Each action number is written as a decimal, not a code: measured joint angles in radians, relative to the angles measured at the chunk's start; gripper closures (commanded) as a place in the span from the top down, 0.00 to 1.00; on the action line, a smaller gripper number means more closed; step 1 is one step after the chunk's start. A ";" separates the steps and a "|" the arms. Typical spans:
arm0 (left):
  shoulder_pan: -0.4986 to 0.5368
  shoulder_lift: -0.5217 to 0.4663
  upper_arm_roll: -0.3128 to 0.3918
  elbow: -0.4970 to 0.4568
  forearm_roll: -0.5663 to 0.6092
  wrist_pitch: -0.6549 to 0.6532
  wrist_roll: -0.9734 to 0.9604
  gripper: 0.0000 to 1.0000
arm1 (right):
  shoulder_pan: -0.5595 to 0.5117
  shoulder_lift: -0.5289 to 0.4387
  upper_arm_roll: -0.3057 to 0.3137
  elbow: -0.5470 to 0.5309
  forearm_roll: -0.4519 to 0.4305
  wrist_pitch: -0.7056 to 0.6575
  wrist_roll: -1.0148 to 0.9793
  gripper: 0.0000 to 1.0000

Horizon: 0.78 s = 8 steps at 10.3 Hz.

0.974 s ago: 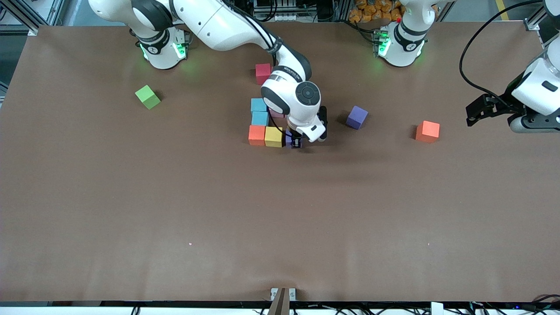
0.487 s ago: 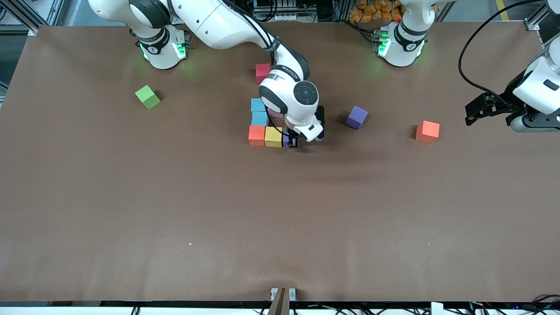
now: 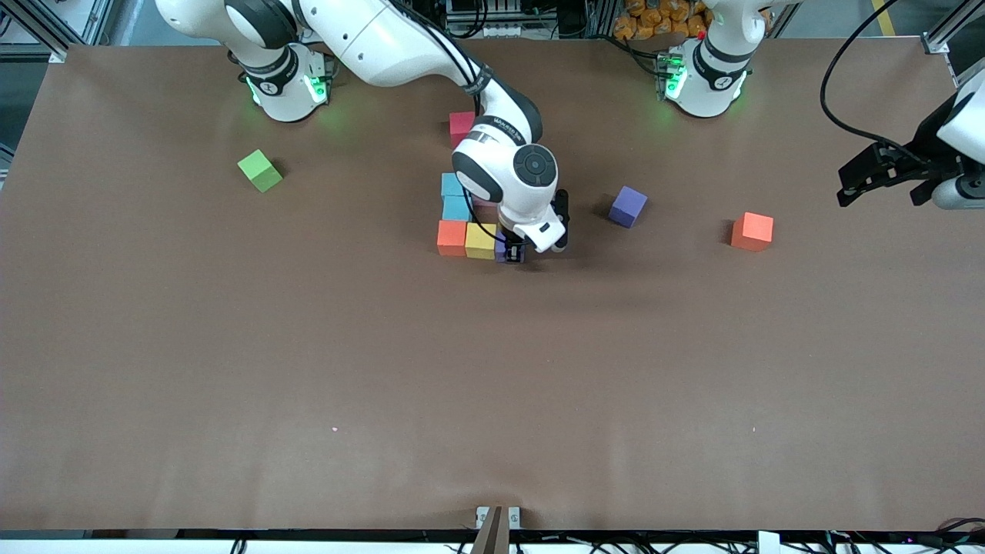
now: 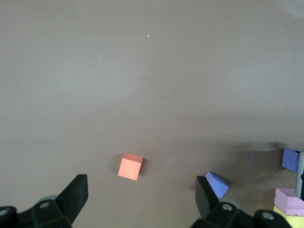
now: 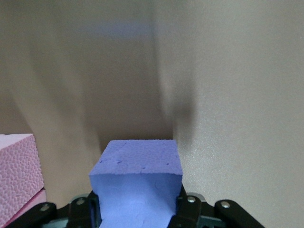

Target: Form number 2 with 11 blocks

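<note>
My right gripper (image 3: 514,253) is shut on a purple block (image 3: 504,251), held low right beside the yellow block (image 3: 480,241) at the end of a row with an orange-red block (image 3: 452,238). In the right wrist view the purple block (image 5: 137,175) fills the space between the fingers of the right gripper (image 5: 137,211), with a pink block (image 5: 16,171) beside it. Two light blue blocks (image 3: 455,197) stand in a column, a pink block (image 3: 485,206) peeks from under the arm, and a red block (image 3: 462,125) lies nearer the bases. My left gripper (image 3: 877,173) hangs open at the left arm's end of the table, and the left gripper (image 4: 141,194) holds nothing.
A loose purple block (image 3: 628,206) and an orange block (image 3: 752,231) lie toward the left arm's end; the left wrist view shows that orange block (image 4: 130,166) and purple block (image 4: 217,184). A lime-green cube (image 3: 260,170) sits toward the right arm's end.
My right gripper has edged the purple block closer to the yellow block. My left arm has drawn back toward its end of the table and the bases.
</note>
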 measured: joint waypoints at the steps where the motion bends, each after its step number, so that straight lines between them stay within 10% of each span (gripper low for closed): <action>1: -0.004 0.000 0.000 0.000 -0.001 -0.001 -0.024 1.00 | 0.000 0.000 0.000 -0.005 0.000 0.004 0.000 0.00; 8: -0.022 0.023 -0.001 0.000 -0.025 -0.001 -0.074 1.00 | 0.001 -0.005 0.001 -0.023 0.000 0.016 0.001 0.00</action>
